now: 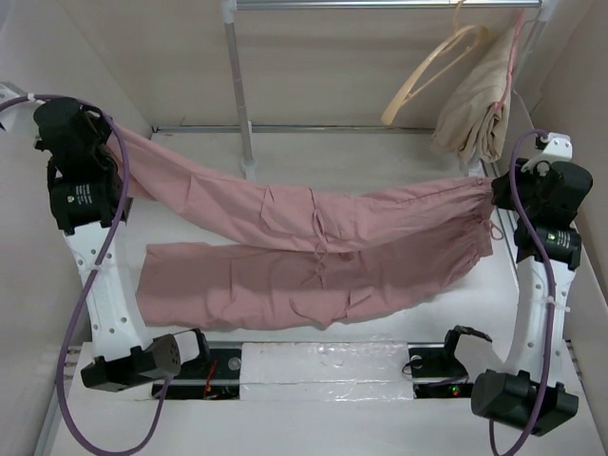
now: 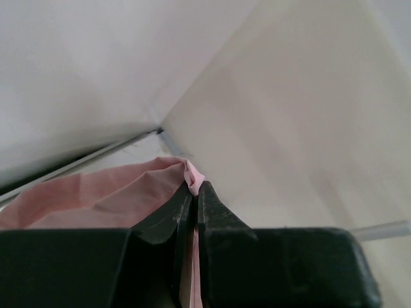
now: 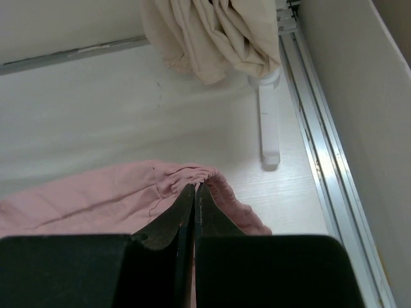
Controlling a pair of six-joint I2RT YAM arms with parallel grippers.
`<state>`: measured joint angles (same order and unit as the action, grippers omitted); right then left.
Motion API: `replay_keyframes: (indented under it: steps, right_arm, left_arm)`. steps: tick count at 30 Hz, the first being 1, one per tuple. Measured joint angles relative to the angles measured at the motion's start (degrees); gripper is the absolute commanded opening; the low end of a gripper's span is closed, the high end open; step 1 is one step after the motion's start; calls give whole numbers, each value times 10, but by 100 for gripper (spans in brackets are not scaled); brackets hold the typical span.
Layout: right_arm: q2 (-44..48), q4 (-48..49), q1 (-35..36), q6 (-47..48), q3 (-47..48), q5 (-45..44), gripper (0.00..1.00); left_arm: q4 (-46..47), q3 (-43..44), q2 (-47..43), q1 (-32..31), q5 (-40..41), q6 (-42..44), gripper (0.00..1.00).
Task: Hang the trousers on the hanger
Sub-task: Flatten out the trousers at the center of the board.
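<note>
The dusty-pink trousers (image 1: 313, 242) stretch across the table, one leg lifted between both arms, the other lying flat in front. My left gripper (image 1: 106, 142) is shut on a leg hem at the far left, the pink cloth (image 2: 109, 192) pinched between its fingers (image 2: 215, 205). My right gripper (image 1: 499, 185) is shut on the gathered waist (image 3: 186, 176) at the right, held well above the table. The cream-tan hanger (image 1: 432, 71) hangs tilted from the rail (image 1: 380, 5) at the back right, empty.
A beige folded garment (image 1: 480, 104) hangs on a pinkish hanger beside the cream one; it also shows in the right wrist view (image 3: 212, 35). The rack's upright post (image 1: 239, 85) stands at the back centre. White walls enclose the table; a white rack foot (image 3: 270, 122) lies near the right wall.
</note>
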<state>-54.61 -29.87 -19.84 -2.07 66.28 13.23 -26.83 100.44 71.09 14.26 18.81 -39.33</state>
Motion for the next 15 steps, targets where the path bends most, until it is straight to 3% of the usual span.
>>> replay_keyframes:
  steps: [5, 9, 10, 12, 13, 14, 15]
  right_arm:
    - [-55, 97, -14, -10, -38, 6, 0]
    - [-251, 150, -30, -24, -30, 18, 0]
    - [-300, 167, -30, -29, -21, 21, 4]
    - [-387, 188, -29, -41, 0, 31, 26]
    - [-424, 189, -28, -45, 17, 36, 55]
    - [-455, 188, -26, -51, 36, 41, 69]
    - [-479, 185, -24, -50, 56, 45, 79]
  left_arm:
    - [15, -44, 57, 0, 16, 14, 0]
    - [26, -3, 214, 0, 5, 18, 0]
    - [26, 21, 262, 0, -4, 21, 0]
    - [44, 55, 353, 0, -26, 28, 24]
    - [51, 61, 385, 0, -37, 34, 79]
    - [56, 61, 419, 0, -53, 38, 98]
    - [47, 68, 446, 1, -65, 40, 99]
